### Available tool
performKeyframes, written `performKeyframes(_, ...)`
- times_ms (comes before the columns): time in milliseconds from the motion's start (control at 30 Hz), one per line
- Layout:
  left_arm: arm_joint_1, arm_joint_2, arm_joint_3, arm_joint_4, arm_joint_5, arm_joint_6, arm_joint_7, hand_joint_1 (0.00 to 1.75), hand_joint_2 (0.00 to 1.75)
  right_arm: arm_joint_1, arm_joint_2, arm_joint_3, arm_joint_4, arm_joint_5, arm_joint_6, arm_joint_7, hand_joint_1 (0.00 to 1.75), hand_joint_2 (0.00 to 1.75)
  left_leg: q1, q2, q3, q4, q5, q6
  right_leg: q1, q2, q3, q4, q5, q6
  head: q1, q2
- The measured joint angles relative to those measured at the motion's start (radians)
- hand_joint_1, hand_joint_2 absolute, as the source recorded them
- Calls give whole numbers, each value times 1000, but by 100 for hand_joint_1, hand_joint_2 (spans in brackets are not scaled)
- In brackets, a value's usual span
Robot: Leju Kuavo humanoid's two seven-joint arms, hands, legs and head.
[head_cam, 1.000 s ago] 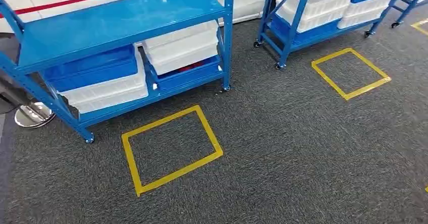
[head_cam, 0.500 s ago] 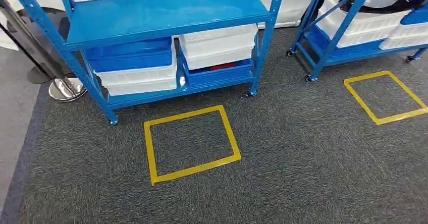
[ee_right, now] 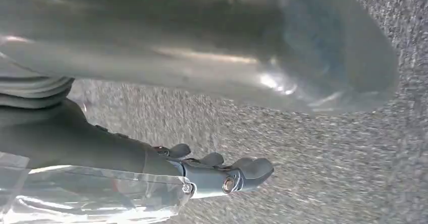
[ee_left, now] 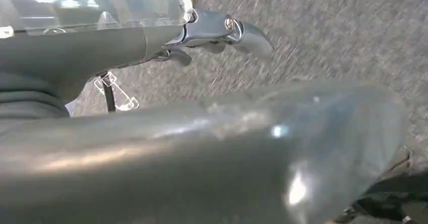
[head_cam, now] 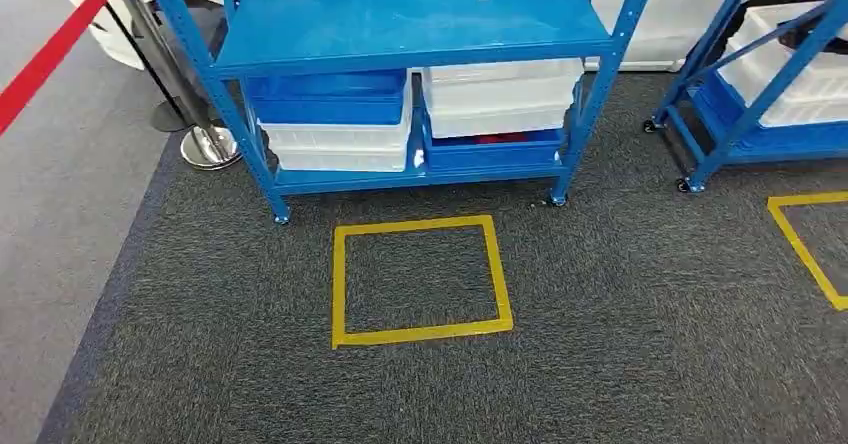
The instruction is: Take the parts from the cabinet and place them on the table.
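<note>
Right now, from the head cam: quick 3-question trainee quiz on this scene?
1. True or false: the yellow tape square lies on the carpet in front of the blue rack.
2. The rack's lower shelf holds: A) stacked bins B) bottles C) nothing.
3. Fill in: beside the rack stands a silver-based post with a ___ barrier belt.

Key: 1 true; 2 A; 3 red.

A blue metal shelving cabinet [head_cam: 410, 24] on small casters stands upright on dark grey carpet. On its lowest shelf sit stacked blue and white plastic bins [head_cam: 335, 124] side by side; something red [head_cam: 500, 138] shows in the right-hand blue bin.
</note>
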Motion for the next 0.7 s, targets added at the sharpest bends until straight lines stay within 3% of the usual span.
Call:
performKeyframes(67,3,2,-1,0,-2,0,4,0,0,0,0,0,0,0,4,2,0,0,0,12,82,-151,81,1,-1,-24,8,2,-7,5,-1,0)
performKeyframes(100,3,3,-1,0,-2,0,4,0,0,-1,0,0,0,0,6,2,0,0,0,42,132,-240,117,4,0,-35,13,4,-11,10,-1,0)
performKeyframes(133,-1,3,-1,0,-2,0,5,0,0,-1,0,1,0,0,6,2,0,0,-8,91,152,-286,108,17,8,-45,16,7,-17,16,-1,0)
performKeyframes(167,-2,4,-1,0,-3,0,6,0,0,-1,0,1,0,0,7,3,0,0,-9,73,151,-288,115,29,11,-54,19,8,-20,22,5,0)
performKeyframes(267,5,4,-2,-1,-3,-5,8,0,0,-6,-1,3,0,0,8,5,0,0,-13,49,142,-288,115,45,10,-73,26,4,-20,36,6,0)
performKeyframes(300,6,4,-2,-1,-3,-8,9,0,0,-6,-2,3,0,0,10,6,0,0,-2,44,153,-297,123,55,6,-58,26,10,-29,44,6,0)
performKeyframes(333,5,4,-2,-1,-3,-12,9,0,0,-6,-3,3,0,0,13,5,0,0,-4,40,151,-299,125,60,2,-2,14,40,-53,50,10,0)
performKeyframes(367,2,4,-2,-1,-3,-15,9,0,0,-5,-3,3,0,0,15,5,0,0,-4,36,147,-299,128,67,-1,32,-19,106,-95,52,11,0)
performKeyframes(433,-3,4,-2,-2,-3,-18,8,0,0,-4,-3,2,0,0,25,4,0,0,-6,23,142,-299,129,69,-1,50,-106,273,-168,56,11,0)
performKeyframes(467,-2,4,-2,-2,-3,-22,6,0,0,-4,-3,2,0,0,28,4,0,0,-7,17,141,-298,129,69,-1,50,-133,320,-173,57,11,0)
performKeyframes(500,-1,4,-2,-2,-3,-26,5,0,0,-4,-3,2,0,0,31,5,0,0,-7,13,143,-298,129,69,-2,50,-137,320,-154,56,11,0)
performKeyframes(533,-1,4,-2,-2,-2,-34,4,0,0,-4,-3,2,0,0,33,5,0,0,-7,8,146,-298,128,68,-2,50,-121,274,-113,55,11,0)
performKeyframes(600,-4,3,-2,-2,3,-46,12,0,0,-4,-3,2,0,0,34,6,0,0,-7,-2,152,-297,126,64,-2,53,-43,99,-12,47,11,0)
performKeyframes(633,-4,3,-2,-2,7,-50,15,0,0,-4,-3,2,0,0,36,7,0,0,-7,-5,150,-296,124,60,-1,60,-15,32,6,39,11,0)
performKeyframes(667,-5,3,-2,-2,8,-55,19,0,0,-6,-4,2,0,0,37,7,0,0,-15,-8,149,-286,119,51,4,60,-14,18,1,37,10,0)
performKeyframes(700,-4,4,-2,-2,9,-62,23,0,0,-6,-4,2,0,0,37,8,0,0,-17,-9,145,-283,115,50,-2,60,-15,14,6,39,7,0)
